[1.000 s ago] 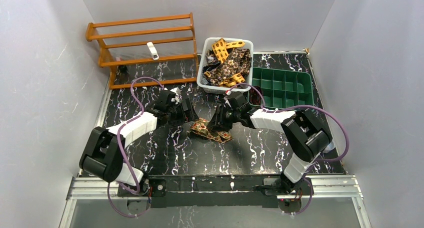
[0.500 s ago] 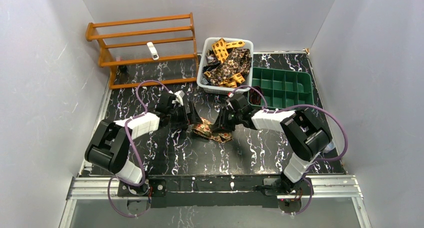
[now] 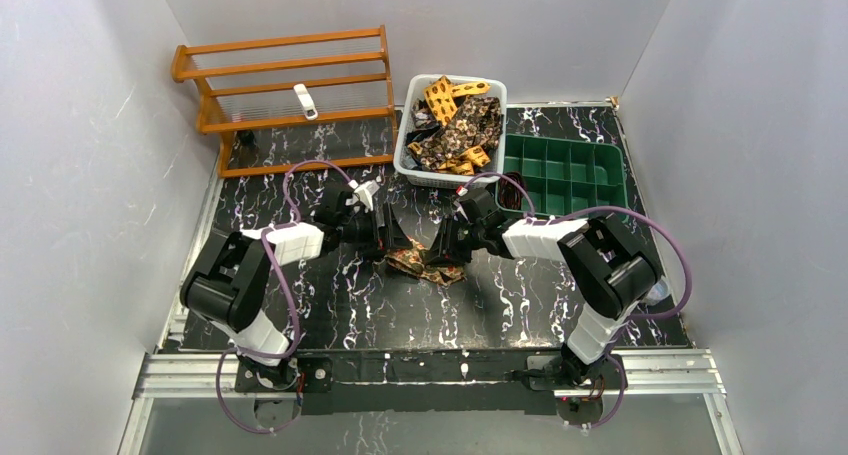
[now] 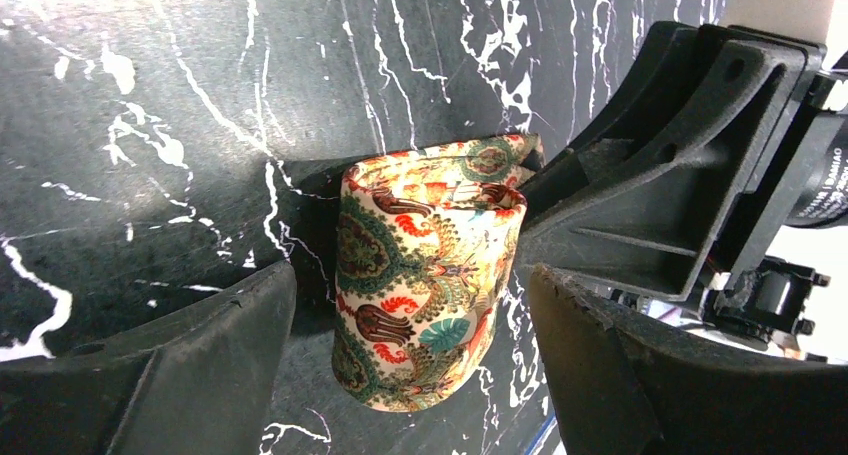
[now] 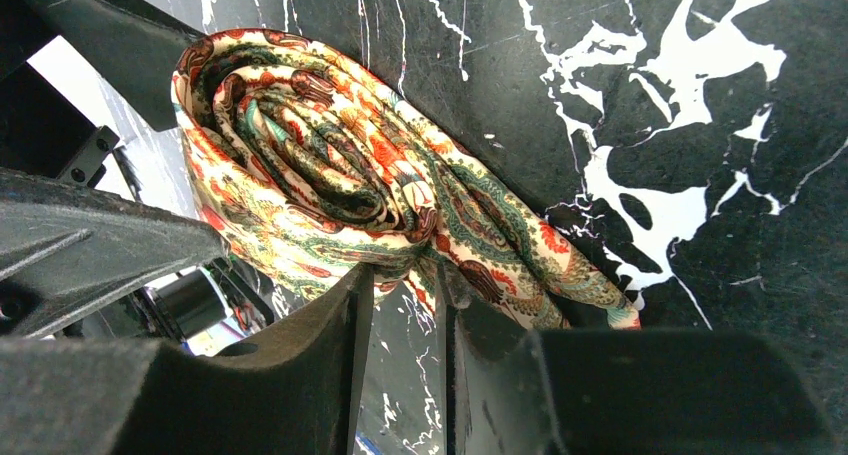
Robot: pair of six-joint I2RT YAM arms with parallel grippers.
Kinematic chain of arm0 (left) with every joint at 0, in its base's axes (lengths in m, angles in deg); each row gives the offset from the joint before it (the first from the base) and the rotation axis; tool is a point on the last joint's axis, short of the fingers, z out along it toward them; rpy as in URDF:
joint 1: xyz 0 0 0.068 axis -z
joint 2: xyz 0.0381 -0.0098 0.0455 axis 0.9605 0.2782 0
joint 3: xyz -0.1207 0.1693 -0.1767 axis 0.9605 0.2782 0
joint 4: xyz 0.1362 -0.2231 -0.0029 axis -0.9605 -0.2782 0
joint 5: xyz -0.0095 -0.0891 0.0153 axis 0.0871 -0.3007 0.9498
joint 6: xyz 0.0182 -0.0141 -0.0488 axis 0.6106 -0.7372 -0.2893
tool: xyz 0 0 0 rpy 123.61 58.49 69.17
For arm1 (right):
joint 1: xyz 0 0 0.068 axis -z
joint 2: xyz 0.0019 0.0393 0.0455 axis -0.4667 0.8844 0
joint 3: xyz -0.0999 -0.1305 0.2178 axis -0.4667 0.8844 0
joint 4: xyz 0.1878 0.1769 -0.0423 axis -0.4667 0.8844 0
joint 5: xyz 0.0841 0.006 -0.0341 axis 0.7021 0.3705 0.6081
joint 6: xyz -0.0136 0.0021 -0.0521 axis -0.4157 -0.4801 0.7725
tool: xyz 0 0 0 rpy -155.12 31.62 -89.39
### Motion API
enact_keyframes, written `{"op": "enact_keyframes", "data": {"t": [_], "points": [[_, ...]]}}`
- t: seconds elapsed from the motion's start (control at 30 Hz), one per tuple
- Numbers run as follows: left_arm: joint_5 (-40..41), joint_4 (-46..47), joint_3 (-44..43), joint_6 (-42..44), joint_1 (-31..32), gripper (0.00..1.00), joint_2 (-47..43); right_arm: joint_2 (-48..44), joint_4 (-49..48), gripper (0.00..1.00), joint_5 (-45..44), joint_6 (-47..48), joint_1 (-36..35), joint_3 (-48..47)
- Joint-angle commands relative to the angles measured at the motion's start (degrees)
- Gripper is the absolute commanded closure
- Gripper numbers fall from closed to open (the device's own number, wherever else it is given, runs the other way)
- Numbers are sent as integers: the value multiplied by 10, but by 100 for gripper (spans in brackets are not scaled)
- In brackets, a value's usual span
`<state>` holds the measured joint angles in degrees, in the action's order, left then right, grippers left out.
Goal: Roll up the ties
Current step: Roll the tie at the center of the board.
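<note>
One tie coil [image 4: 430,285], between gaping left fingers [image 4: 150,375]; right fingers [image 5: 280,375] pinch it.

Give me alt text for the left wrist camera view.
A cream, red and green paisley fabric tie, rolled into a coil, sits on the black white-veined tabletop between the left tool's open fingers. The right tool's black frame crowds it from the right.

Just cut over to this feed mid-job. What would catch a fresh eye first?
A bright paisley tie, rolled into a coil, lies in the middle of the table: the left gripper straddles it with jaws wide, the right gripper meets its other side. Behind, a white basket holds more ties.
</note>
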<state>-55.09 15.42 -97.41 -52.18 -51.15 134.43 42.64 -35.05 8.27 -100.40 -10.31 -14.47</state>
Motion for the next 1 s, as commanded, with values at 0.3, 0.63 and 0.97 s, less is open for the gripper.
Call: {"op": "enact_keyframes", "data": {"t": [0.3, 0.63, 0.97], "points": [[-76, 0, 16, 30, -2, 31, 65, 21, 26, 63, -7, 3, 4, 0], [-12, -53, -7, 45, -1, 55, 43, 9, 37, 61, 13, 4, 5, -20], [54, -55, 9, 18, 2, 59, -1, -71, 94, 56, -58, 55, 8, -24]]}}
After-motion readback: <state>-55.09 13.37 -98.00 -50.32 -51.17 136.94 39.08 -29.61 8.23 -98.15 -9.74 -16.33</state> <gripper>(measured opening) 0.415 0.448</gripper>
